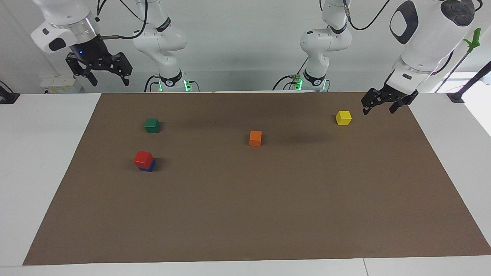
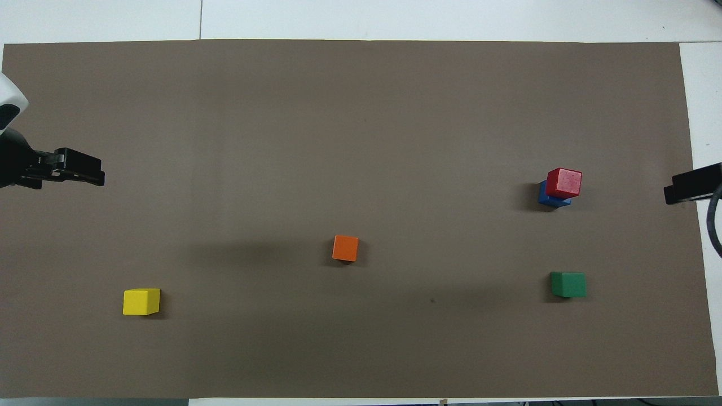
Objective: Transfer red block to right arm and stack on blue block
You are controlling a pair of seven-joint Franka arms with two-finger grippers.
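The red block (image 1: 143,157) sits on top of the blue block (image 1: 149,167), slightly offset, toward the right arm's end of the brown mat; the stack also shows in the overhead view, red block (image 2: 564,181) on blue block (image 2: 545,195). My right gripper (image 1: 109,81) is open and empty, raised high over the mat's edge at the robots' end, well clear of the stack. It shows at the overhead view's edge (image 2: 691,188). My left gripper (image 1: 378,111) is open and empty, high over the mat, also seen in the overhead view (image 2: 79,169).
A green block (image 1: 152,125) lies nearer to the robots than the stack. An orange block (image 1: 255,138) lies mid-mat. A yellow block (image 1: 343,117) lies toward the left arm's end. The brown mat (image 1: 245,214) covers the white table.
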